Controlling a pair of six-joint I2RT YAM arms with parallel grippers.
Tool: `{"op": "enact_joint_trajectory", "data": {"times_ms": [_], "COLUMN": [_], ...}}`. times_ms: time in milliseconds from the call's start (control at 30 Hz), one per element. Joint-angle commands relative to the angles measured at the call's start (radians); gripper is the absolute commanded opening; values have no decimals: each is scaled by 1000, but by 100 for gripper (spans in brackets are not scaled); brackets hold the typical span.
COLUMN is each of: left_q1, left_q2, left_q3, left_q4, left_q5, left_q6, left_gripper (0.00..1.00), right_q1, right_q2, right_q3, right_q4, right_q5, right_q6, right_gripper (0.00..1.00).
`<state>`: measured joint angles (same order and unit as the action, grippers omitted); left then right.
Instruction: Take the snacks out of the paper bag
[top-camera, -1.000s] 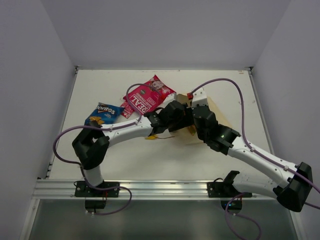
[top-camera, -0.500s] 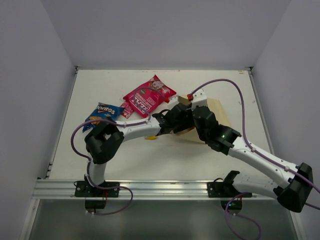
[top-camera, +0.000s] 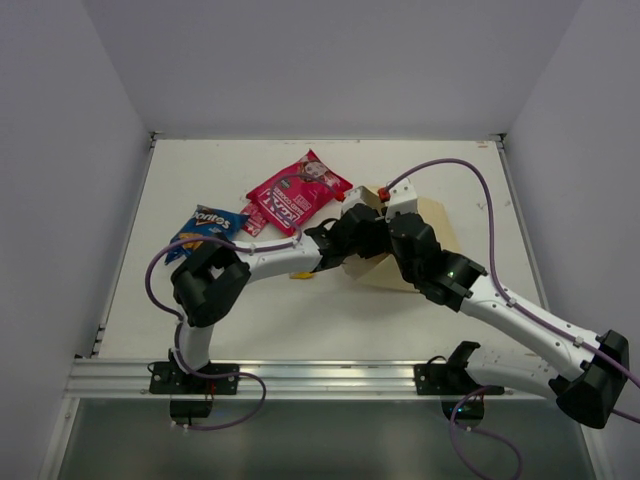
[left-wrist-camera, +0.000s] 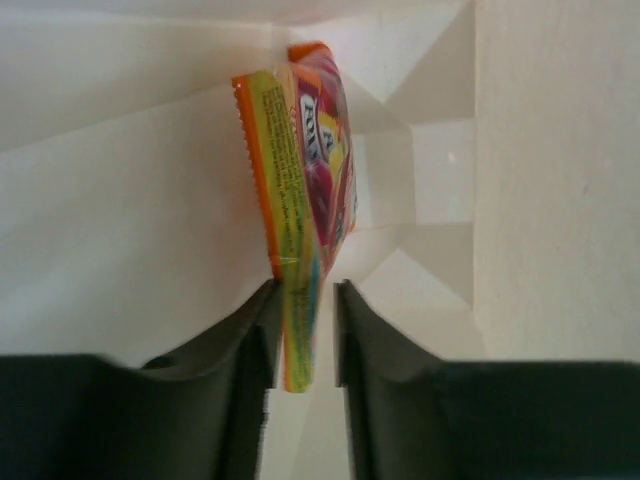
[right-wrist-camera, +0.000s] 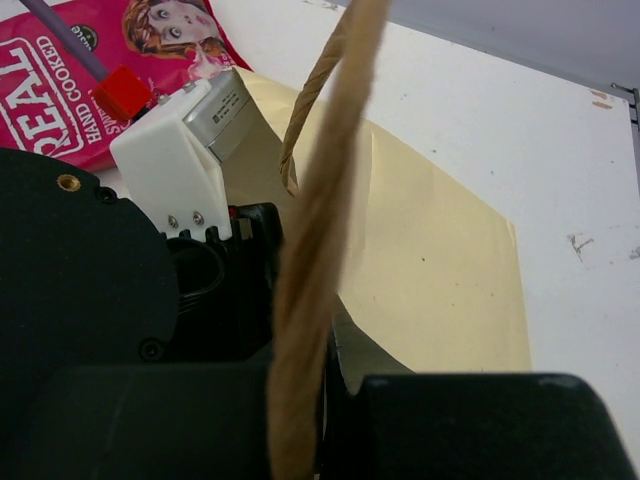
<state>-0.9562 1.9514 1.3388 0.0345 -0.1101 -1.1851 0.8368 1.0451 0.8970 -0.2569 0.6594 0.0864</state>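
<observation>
Kraft bag hides left tool, ajar around candy bag | right tool pinches handle

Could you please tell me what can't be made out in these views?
- Left wrist view: whether the left pincer truly presses the candy bag is unclear; anything behind that bag is hidden.
- Top view: both wrists sit over the paper bag, hiding its mouth and the left pincer.
- Right wrist view: the blurred cord handle covers the right pincer fingertips.
- Top view: the left arm covers most of the small yellow bar.
</observation>
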Motion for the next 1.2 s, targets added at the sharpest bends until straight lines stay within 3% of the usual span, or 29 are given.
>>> {"op": "enact_joint_trajectory", "data": {"times_ms": [0,133,200,533,967,1000,1100,1167], "left_q1": [-15,-16,-15,-15,11,13,13,11], "left_q2": [11,-8,-26,-201,-517,-516,-479,-447], "left_q3": [-18,-23,-20,-10,-27,-24,-42,-55], "left_q4": [68,38,10,-123,-286,-297,-259,-219], "left_q5": [62,37,12,-88,-191,-191,-131,-85], "left_q6": [22,34,47,162,277,278,266,240], "left_gripper": [29,5,0,0,0,2,28,37], "right_q1": [10,10,10,-22,-90,-90,-90,-90], "right_q2": [-28,-31,-36,-13,-17,-23,-43,-53], "right_q3": [13,8,-3,-58,-61,-58,-67,-70], "right_q4": [130,131,130,131,75,71,93,105], "right_q5": [-40,-21,-4,97,97,83,19,-12], "right_q6": [-14,-25,-34,-53,-19,-14,-27,-39], "right_gripper": [0,0,0,0,0,0,0,0]}}
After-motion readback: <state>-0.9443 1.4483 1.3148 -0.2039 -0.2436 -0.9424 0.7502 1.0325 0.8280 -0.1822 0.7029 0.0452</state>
